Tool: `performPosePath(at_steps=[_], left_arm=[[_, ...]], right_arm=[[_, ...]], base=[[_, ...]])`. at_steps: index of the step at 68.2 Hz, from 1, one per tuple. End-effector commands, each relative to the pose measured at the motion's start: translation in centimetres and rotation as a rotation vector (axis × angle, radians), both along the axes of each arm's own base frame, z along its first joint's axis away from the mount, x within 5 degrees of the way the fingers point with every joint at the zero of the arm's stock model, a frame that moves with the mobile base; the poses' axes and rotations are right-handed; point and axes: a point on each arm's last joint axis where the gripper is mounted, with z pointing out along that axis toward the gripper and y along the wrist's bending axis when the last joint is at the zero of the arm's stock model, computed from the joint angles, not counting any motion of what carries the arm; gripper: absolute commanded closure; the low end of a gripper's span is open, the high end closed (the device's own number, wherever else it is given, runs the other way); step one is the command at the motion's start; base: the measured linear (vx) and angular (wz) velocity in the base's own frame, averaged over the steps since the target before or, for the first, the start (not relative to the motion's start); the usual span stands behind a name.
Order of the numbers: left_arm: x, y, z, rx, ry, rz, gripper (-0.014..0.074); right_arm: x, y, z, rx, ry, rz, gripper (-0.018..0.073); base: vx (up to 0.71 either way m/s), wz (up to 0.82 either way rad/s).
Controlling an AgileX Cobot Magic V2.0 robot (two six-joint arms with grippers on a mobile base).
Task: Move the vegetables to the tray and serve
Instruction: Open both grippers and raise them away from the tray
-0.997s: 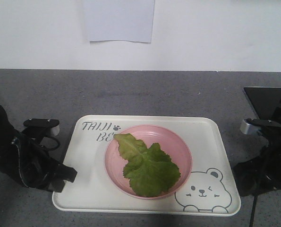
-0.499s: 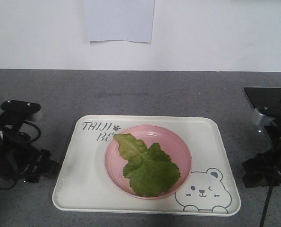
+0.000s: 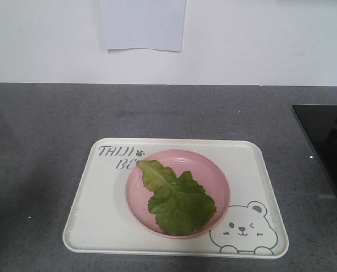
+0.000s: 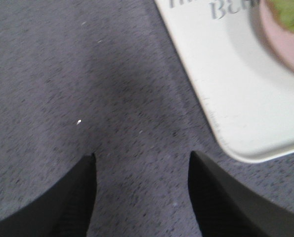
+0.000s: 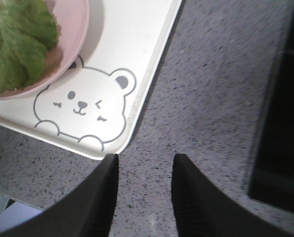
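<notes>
Green leaf: one large crinkled lettuce leaf (image 3: 177, 199) with a pale midrib lies flat in the round pink plate (image 3: 214, 173), its stem end pointing toward the lettering.
Pink plate: it stands on the cream-white rectangular plastic tray (image 3: 100, 218), about the middle, partly covering the grey "TAIJI BEAR" lettering (image 3: 118, 157).
Tray: it rests on the speckled grey countertop (image 3: 43, 124); a winking bear drawing (image 3: 243, 228) fills its near right corner.
Left gripper (image 4: 142, 165): seen only from its wrist camera; the two black fingers (image 4: 72, 197) stand wide apart with nothing between them, above bare counter just off the tray's corner.
Right gripper (image 5: 145, 165): also seen only from its wrist camera; black fingers (image 5: 196, 197) parted with a clear gap and empty, above the counter just beside the bear corner of the tray.
Right edge: a glossy black flat panel (image 3: 327, 133) lies on the counter.
Wall: a white paper sheet (image 3: 143, 24) hangs on it above the counter.
</notes>
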Motion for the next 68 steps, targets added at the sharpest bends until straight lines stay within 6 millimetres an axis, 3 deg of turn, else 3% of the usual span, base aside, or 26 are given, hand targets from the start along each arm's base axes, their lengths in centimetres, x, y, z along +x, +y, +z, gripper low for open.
performPosePath(at_steps=[1,20,34,45,53,68], left_arm=[[-1.0,0.4,1.0,-0.043,-0.147,0.022,0.0185],[-2.8,0.9,0.6,-0.097,-0.324,0.005,0.0185],[-2.7,0.8,0.4,-0.1,-0.332,0.003,0.0185],[-2.7,0.8,0.4,-0.1,-0.331,0.003,0.0195],[-2.7,0.8,0.4,-0.1,-0.331,0.003,0.0272],[-2.7,0.8,0.4,-0.1,-0.331,0.003,0.049]], right_arm=[[-1.7,-0.2,2.0,-0.021,-0.142,-0.029,0.0303],[-5.1,0.0,3.5,-0.026,-0.337,-0.046,0.0303],[-4.8,0.2,-0.5,0.025,-0.308,-0.064,0.0303],[-4.4,0.4,-2.4,0.073,-0.291,-0.078,0.0303],[-4.4,0.3,-2.9,0.062,-0.278,-0.077,0.033],[-4.4,0.3,-2.9,0.061,-0.281,-0.076,0.0495]], base=[[0.0,0.0],[0.0,0.0],[0.0,0.0],[0.0,0.0],[0.0,0.0],[0.0,0.0]])
